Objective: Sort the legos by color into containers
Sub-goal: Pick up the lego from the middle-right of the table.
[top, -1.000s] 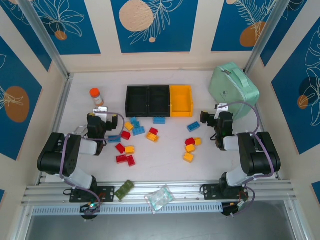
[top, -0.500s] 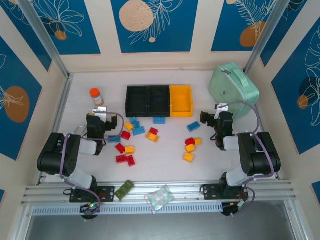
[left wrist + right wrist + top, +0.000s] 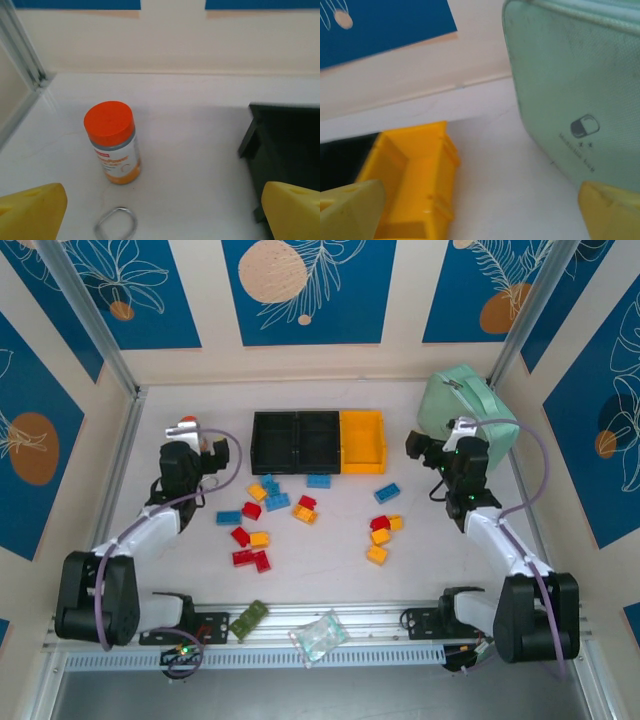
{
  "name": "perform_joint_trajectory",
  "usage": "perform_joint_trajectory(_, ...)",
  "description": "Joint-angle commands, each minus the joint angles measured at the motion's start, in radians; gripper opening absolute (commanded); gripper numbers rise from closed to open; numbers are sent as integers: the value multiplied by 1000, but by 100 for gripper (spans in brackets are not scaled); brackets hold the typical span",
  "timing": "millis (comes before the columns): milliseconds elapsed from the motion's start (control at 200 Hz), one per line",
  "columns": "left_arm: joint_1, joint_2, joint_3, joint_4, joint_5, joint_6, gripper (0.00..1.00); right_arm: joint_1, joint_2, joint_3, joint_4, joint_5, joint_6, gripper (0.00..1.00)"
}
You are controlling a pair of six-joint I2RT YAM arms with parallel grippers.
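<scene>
Orange-capped bottle (image 3: 111, 141) just beyond released left hand (image 3: 162, 212), mint-green case (image 3: 575, 90) beside released right hand (image 3: 481, 205); legos (image 3: 278, 501) lie nearer, between both.

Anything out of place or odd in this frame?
Yes: a small green circuit board and a crumpled clear bag lie on the front rail, apart from the bricks; neither suits a colour sort. The three bins sit straight and look empty.
</scene>
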State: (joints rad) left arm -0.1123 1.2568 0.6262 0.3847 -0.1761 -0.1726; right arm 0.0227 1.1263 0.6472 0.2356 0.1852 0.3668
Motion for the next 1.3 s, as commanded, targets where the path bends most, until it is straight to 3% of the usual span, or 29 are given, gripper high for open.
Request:
perform_joint_trajectory(0,9,-57,28,-172,76,-321,99,-46,-29,98,-366,-121,326,99)
perform_joint_trajectory(60,11,-80,12,-149,178,-354,99,-78,-16,110,-409,-241,356,99)
perform_joint_trajectory(160,10,-103,35,-231,327,-377,95,-67,-4,128,-493,-336,337,83)
perform_joint_trajectory(295,4,-105,79,-422,470,-374,76,26,35,190,-724,-235,290,75)
perform_joint_trajectory(400,-19,-131,54,-491,541,-380,70,97,57,188,-816,-164,277,72)
perform_joint_trajectory(590,-114,-208,-36,-575,535,-392,68,212,121,195,-883,-85,281,72)
perform_joint_trajectory(810,-235,-281,-111,-593,455,-443,68,274,254,248,-851,-31,356,76)
perform_joint_trajectory(1045,-314,-258,-131,-564,411,-491,69,327,441,353,-807,67,452,80)
perform_joint_trajectory(1296,-366,-225,-146,-547,382,-516,69,354,608,436,-817,151,534,77)
